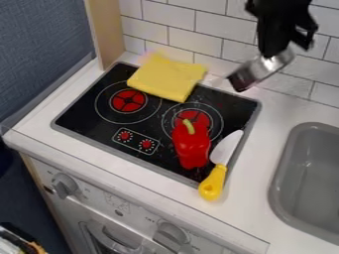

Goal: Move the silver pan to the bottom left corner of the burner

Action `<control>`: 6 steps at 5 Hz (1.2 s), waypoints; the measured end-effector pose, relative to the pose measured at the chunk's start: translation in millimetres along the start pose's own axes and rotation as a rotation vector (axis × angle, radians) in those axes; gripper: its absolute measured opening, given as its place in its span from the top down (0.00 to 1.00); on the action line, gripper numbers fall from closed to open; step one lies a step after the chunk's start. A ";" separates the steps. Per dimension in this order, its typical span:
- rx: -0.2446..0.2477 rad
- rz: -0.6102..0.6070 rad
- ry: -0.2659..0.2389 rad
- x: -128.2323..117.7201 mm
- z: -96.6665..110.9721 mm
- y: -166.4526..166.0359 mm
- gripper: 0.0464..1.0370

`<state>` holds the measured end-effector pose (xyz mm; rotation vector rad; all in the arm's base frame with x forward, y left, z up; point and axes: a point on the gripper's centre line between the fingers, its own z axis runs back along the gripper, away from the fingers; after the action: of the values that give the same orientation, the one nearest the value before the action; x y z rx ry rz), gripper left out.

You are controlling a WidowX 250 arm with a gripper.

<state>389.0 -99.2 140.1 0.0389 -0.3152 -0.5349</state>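
- Using stove (86, 116) as landmark; taking left, right, back and front as seen in the camera view.
- Seeing gripper (285, 48) raised above or just beyond the stove's back right corner, pointing downward.
- Reading fingers as clamped on the pan (270, 64); not seeing the exact grip point.
- Locating pan in the air beneath the gripper, near the stove's back right corner; noting a steep tilt, with silver side toward the upper right and dark part toward the lower left.
- Finding yellow cloth (165, 77) draped over the stove's back edge, partly on the stovetop.
- Recording red pepper (192, 149) on the stove's right half, overlapping the right burner (205, 118), green stem toward the back.
- Recording knife (226, 148) just right of the pepper, blade over the stove's right side, yellow handle crossing the front right corner and reaching past the front edge.
- Marking left burner (128, 100) on the stove's left half, below and left of the cloth.
- Placing grey sink (308, 183) to the right of the stove.
- Placing white tiles (192, 44) behind the stove, knobs (64, 186) below its front edge.
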 end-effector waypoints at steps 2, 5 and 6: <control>0.037 0.059 -0.033 -10.0 27.6 12.8 0.99; 0.022 0.126 -0.044 -19.6 37.4 27.7 1.00; 0.018 0.122 -0.026 -23.3 34.3 26.5 0.98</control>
<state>372.7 -63.0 169.2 0.0295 -0.3453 -0.4117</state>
